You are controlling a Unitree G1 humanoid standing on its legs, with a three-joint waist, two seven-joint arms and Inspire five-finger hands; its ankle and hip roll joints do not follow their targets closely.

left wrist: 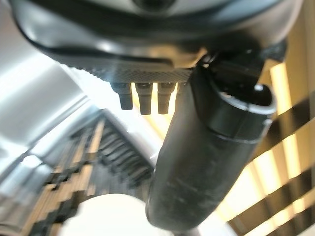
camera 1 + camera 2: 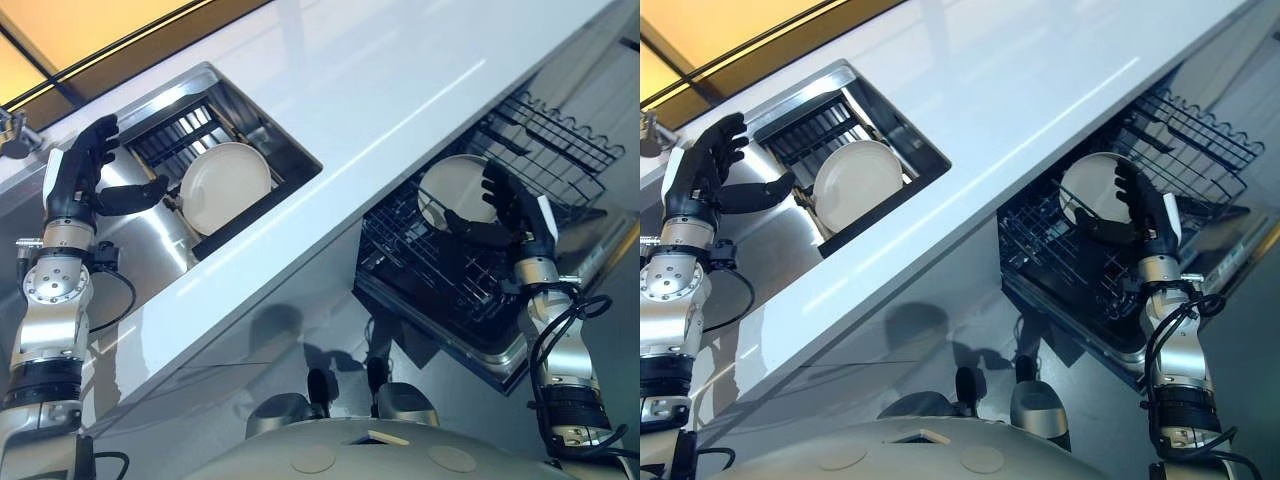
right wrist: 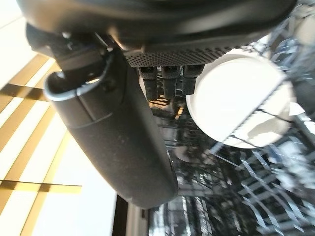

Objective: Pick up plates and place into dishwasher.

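Open right hand (image 2: 505, 215) beside plate (image 2: 455, 190)

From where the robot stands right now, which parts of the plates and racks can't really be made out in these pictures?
- Plate in the dishwasher rack: its right edge sits behind the right robot hand, so contact there is unclear.
- Plate in the sink rack: its lower edge is hidden in the dark rack.
- Left wrist view: the thumb of the left robot hand covers the middle; the rack beyond is blurred.
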